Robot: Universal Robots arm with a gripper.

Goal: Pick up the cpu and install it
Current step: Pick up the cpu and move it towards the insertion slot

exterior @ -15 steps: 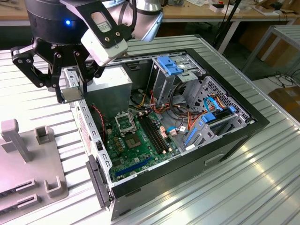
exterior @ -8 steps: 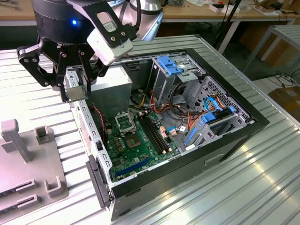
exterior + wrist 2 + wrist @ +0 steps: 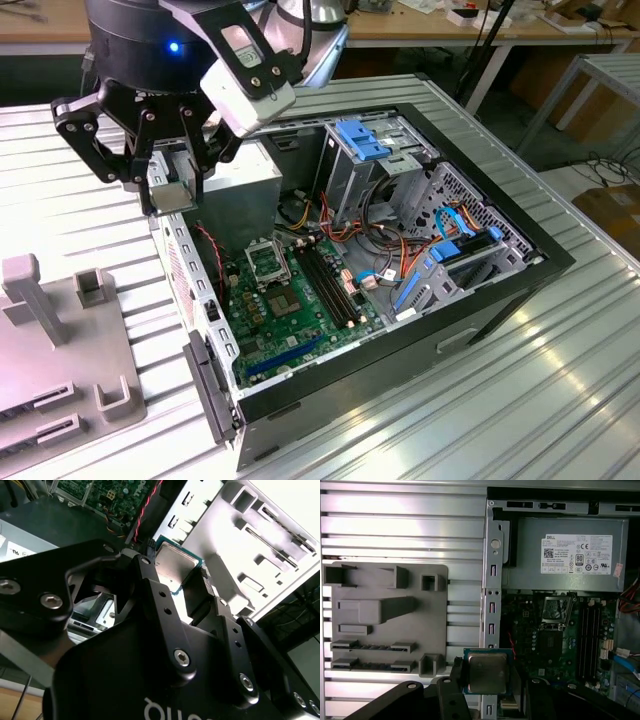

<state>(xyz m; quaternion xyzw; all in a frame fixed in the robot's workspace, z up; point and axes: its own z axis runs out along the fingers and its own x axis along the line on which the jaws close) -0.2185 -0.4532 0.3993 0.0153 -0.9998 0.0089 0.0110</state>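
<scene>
My gripper (image 3: 171, 188) is shut on the cpu (image 3: 173, 197), a small square chip with a pale silver top and a green rim. It hangs in the air over the open computer case's side wall (image 3: 195, 290), at the exterior view's left. In both wrist views the cpu (image 3: 487, 672) (image 3: 172, 566) sits clamped by its edges between the black fingers (image 3: 516, 682). The silver-framed socket (image 3: 265, 262) (image 3: 555, 609) lies open on the green motherboard (image 3: 300, 320), below and to the right of the gripper in the exterior view.
A grey power supply (image 3: 570, 555) fills the case corner beside the socket. Memory slots (image 3: 330, 285), cables and blue-tabbed drive cages (image 3: 365, 140) crowd the rest of the case. A grey fixture plate (image 3: 385, 620) with raised blocks lies on the ribbed metal table (image 3: 560, 400).
</scene>
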